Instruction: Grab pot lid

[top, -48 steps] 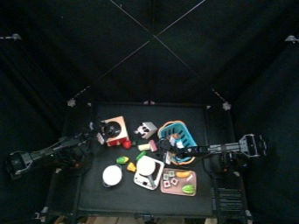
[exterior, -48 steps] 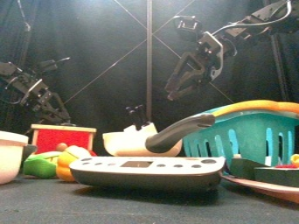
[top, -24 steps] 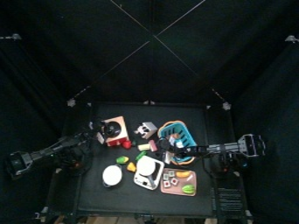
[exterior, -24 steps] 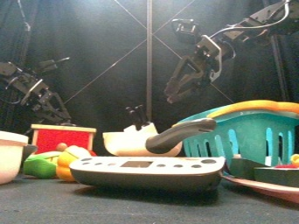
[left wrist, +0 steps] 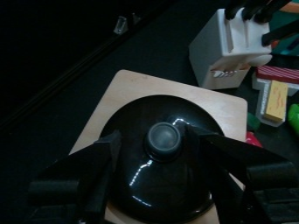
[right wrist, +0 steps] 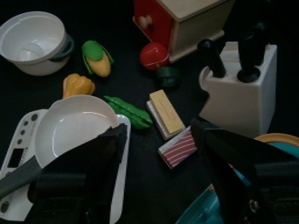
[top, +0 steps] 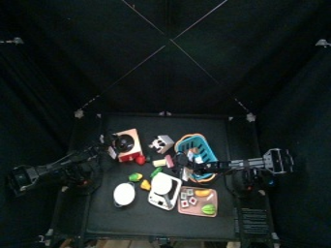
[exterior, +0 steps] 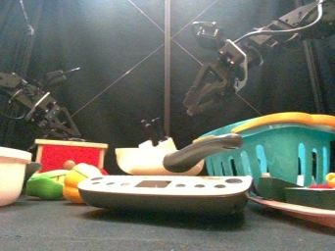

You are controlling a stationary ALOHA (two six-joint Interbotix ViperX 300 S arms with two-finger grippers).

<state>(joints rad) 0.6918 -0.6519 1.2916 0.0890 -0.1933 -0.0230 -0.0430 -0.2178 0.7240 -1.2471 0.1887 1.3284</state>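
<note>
At about nine o'clock on the worktop [top: 97,218] we see our left hand [left wrist: 158,179] released, its two jaws spread wide on both sides of the pot lid [left wrist: 162,166]. The lid is black and shiny, with a round knob [left wrist: 163,135], and it lies on a pale wooden board [left wrist: 222,109]. Toward three o'clock from it stands a white knife block [left wrist: 233,52]. At three o'clock our right hand [right wrist: 158,171] hangs released above a white scale [right wrist: 65,131] and a teal basket [exterior: 281,152].
</note>
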